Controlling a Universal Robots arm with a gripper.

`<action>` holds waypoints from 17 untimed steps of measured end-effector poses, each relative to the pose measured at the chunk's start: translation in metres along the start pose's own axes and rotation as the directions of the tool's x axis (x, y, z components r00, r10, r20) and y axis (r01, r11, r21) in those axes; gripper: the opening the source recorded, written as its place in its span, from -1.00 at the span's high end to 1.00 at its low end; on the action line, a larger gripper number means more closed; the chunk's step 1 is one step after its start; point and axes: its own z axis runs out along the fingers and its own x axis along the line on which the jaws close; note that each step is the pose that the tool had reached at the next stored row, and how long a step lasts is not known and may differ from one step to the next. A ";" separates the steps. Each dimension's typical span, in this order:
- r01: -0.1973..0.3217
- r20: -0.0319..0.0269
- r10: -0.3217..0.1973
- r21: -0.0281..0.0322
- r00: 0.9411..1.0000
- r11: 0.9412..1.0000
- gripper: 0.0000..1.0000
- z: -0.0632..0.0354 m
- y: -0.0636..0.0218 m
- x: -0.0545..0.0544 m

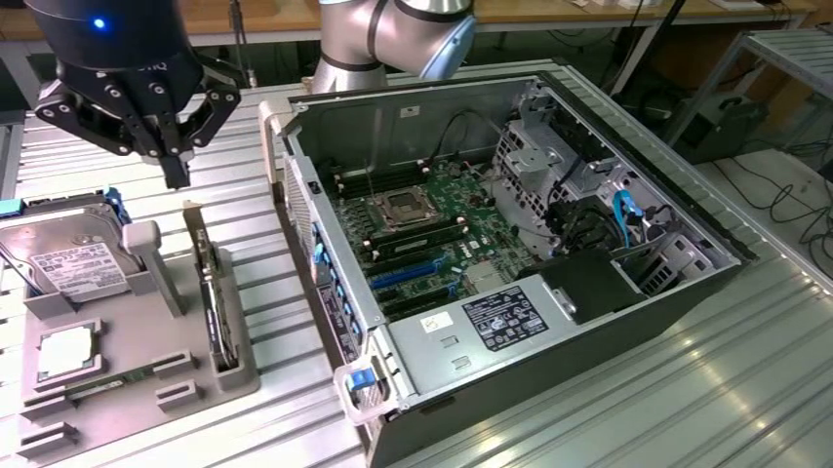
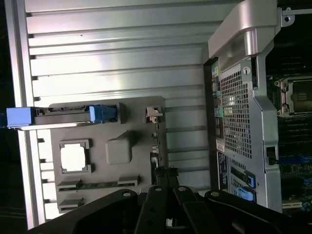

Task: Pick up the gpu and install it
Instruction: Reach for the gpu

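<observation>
The gpu (image 1: 209, 283) stands on its edge in a slot along the side of the grey holder tray (image 1: 131, 322) nearest the case, at the exterior view's left. In the wrist view the gpu (image 2: 155, 151) is a thin dark strip with its pale bracket (image 2: 153, 114) at one end. My gripper (image 1: 176, 175) hangs above the gpu, shut, with nothing between its fingers. The wrist view has the gripper (image 2: 168, 184) roughly in line with the card. The open computer case (image 1: 521, 244) lies to the right, its motherboard and blue card slots (image 1: 404, 278) exposed.
The tray also holds a silver hard drive (image 1: 65, 263) in a blue-edged caddy, a square processor (image 1: 65, 351) and a narrow memory stick (image 1: 117, 380). The case's handle and side wall (image 2: 239, 97) rise close beside the tray. Everything rests on a ribbed metal table (image 1: 729, 390).
</observation>
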 end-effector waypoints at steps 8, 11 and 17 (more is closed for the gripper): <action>0.001 0.000 -0.001 0.000 1.000 1.000 0.79 -0.0002 -0.0101 0.011; 0.006 0.000 -0.006 -0.001 1.000 1.000 0.79 0.0002 -0.0151 0.014; 0.010 0.001 -0.010 -0.002 1.000 1.000 0.79 0.0002 -0.0175 0.018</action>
